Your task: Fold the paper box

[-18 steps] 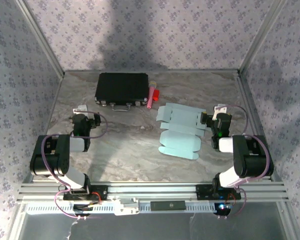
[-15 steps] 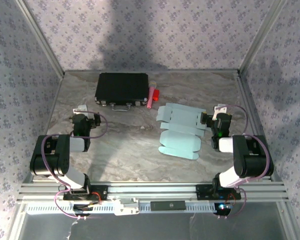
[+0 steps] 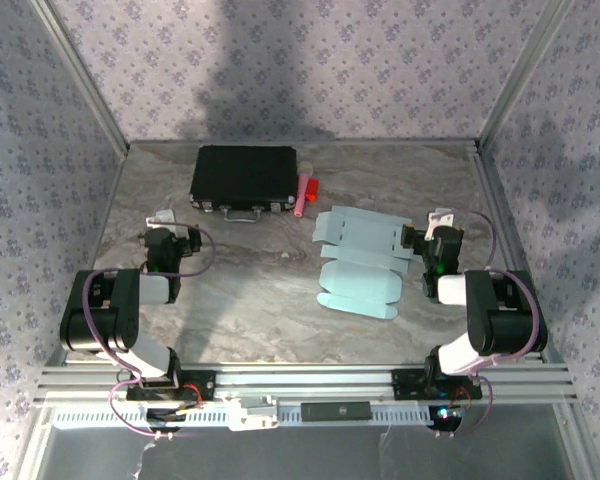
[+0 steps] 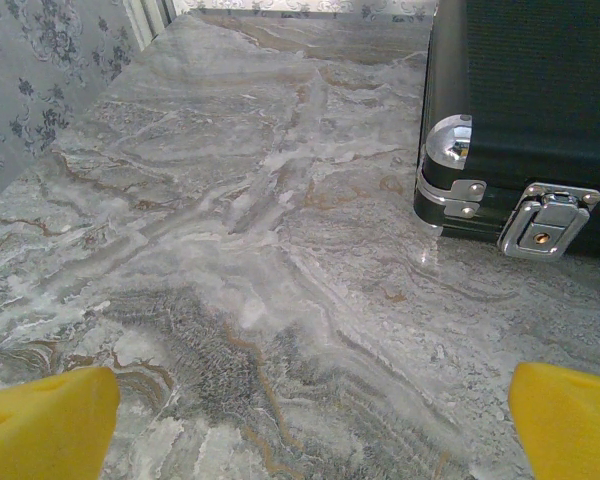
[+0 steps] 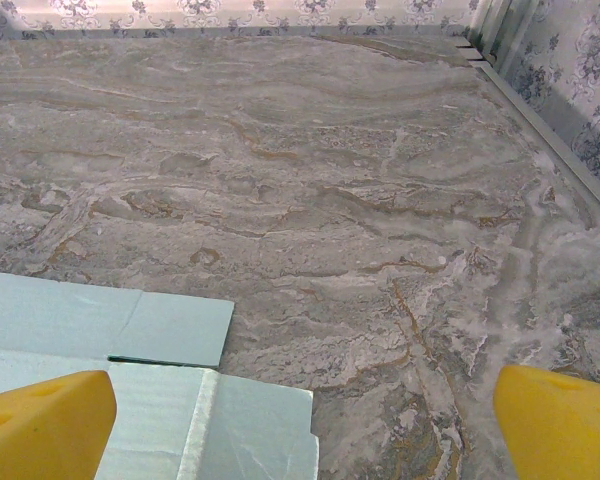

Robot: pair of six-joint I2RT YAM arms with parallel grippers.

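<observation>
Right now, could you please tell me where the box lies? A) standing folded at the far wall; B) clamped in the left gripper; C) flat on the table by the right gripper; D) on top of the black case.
C: the box lies flat and unfolded on the table, next to the open right gripper and apart from the case.

The right gripper (image 5: pixel 300 430) has its yellow jaws spread wide at the two lower corners, with nothing held between them. The pale-blue paper box (image 5: pixel 100 330) lies flat and unfolded on the grey marbled counter (image 5: pixel 380 200) at lower left, its creased panels running under the left tip. Floral-papered walls (image 5: pixel 580 70) border the far and right edges.
</observation>
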